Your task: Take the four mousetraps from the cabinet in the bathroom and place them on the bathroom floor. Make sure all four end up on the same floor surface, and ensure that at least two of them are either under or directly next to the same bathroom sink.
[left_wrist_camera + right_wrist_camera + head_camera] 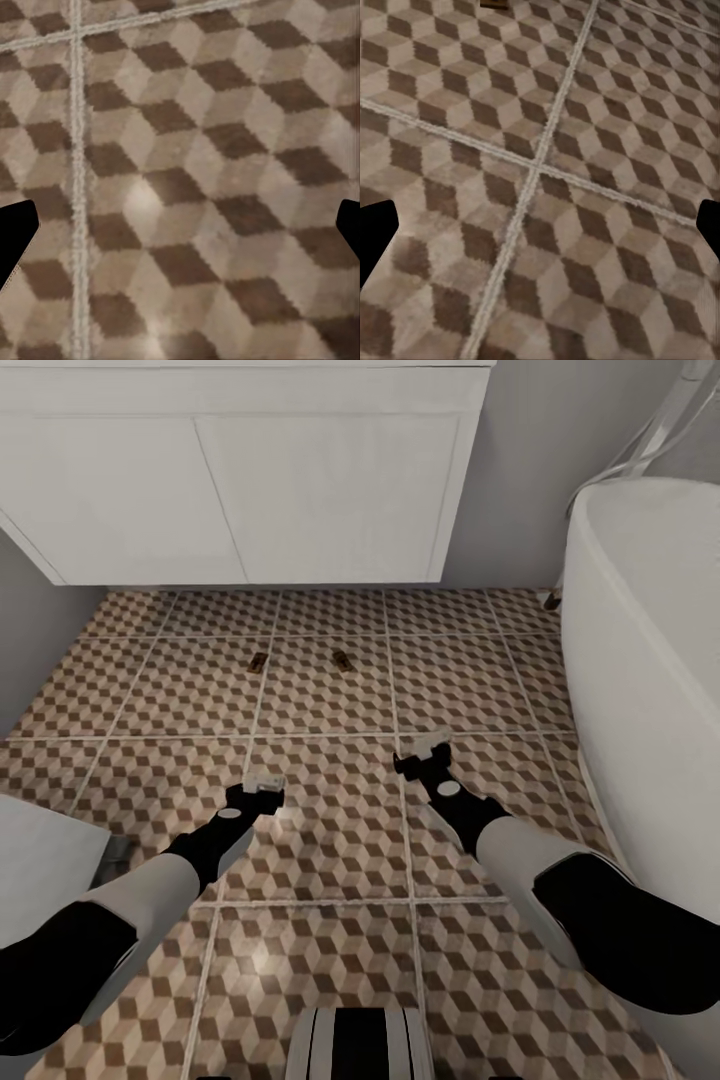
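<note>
My left gripper [262, 796] hangs low over the tiles with its jaws spread and nothing between them; in the left wrist view the two dark fingertips [15, 240] sit at the far edges with only patterned tile between. My right gripper [424, 754] is the same: released, empty, its fingertips [375, 238] wide apart above a crossing of grout lines.

Ahead of both grippers, two small flat brown wooden mousetraps lie on the bathroom floor [330, 820], one toward the left [258, 661] and one toward the right [341, 658], near each other but apart, just in front of the white wall-hung vanity [240, 490] that I take to carry the sink. The basin itself is above the frame. I judge these two set down well enough for the sink condition, so the step in hand is to go back to the cabinet for the rest. To do that cleanly I would lift both arms before turning the base, keep the right elbow off the large white smooth-walled bathtub [650, 690] close at that side, and back away straight so the base does not run over the traps.

The floor is square tile printed with brown, beige and white cubes, matte, with pale grout. The vanity front is flat and plain white with thin door seams.
</note>
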Controlling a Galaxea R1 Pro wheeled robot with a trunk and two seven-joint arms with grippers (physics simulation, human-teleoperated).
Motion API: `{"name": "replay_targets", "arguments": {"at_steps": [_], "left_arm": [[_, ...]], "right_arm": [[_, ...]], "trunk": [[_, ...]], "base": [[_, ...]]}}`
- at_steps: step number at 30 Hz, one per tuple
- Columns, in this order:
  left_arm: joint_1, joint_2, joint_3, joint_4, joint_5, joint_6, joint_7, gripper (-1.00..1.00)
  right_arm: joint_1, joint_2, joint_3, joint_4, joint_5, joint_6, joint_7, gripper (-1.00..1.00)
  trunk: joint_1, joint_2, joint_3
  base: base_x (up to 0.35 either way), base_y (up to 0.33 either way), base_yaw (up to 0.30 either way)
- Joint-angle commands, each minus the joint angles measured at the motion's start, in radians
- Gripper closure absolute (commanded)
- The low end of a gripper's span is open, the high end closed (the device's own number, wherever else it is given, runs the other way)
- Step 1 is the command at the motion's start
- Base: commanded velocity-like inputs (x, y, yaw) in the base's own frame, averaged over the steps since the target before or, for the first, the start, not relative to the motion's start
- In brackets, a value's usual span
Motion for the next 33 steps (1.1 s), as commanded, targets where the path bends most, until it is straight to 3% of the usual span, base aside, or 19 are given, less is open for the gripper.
{"name": "replay_targets", "arguments": {"at_steps": [1,12,17,23,29,33], "left_arm": [[0.0,0.001,-0.009,0.002,0.009,-0.003,0.003,-1.0],[0.022,-0.002,-0.009,0.034,0.009,-0.038,-0.001,-1.0],[0.052,-0.004,-0.009,0.049,0.009,-0.146,0.0,-1.0],[0.071,-0.015,-0.009,0.099,0.009,-0.196,-0.001,-1.0],[0.082,-0.058,-0.009,0.274,0.009,-0.369,0.0,-1.0],[0.093,-0.073,-0.009,0.314,0.009,-0.412,0.002,-1.0]], "right_arm": [[0.001,0.0,0.008,0.005,-0.006,-0.013,-0.004,-1.0],[0.02,-0.013,0.007,0.016,-0.007,-0.071,0.039,-1.0],[0.023,-0.016,0.007,0.04,-0.007,-0.094,0.05,-1.0],[0.049,-0.016,0.007,0.065,-0.007,-0.148,0.053,-1.0],[0.124,-0.017,0.007,0.069,-0.005,-0.192,0.053,-1.0],[0.163,-0.016,0.007,0.069,-0.003,-0.218,0.049,-1.0]], "trunk": [[-0.001,0.0,0.003],[-0.005,0.003,0.046],[-0.008,0.004,0.065],[-0.01,0.005,0.088],[-0.013,0.007,0.112],[-0.015,0.008,0.127]], "base": [[0.0,0.0,0.0],[0.0,0.0,0.0],[0.0,0.0,0.0],[0.0,0.0,0.0],[0.0,0.0,0.0],[0.0,0.0,0.0]]}}
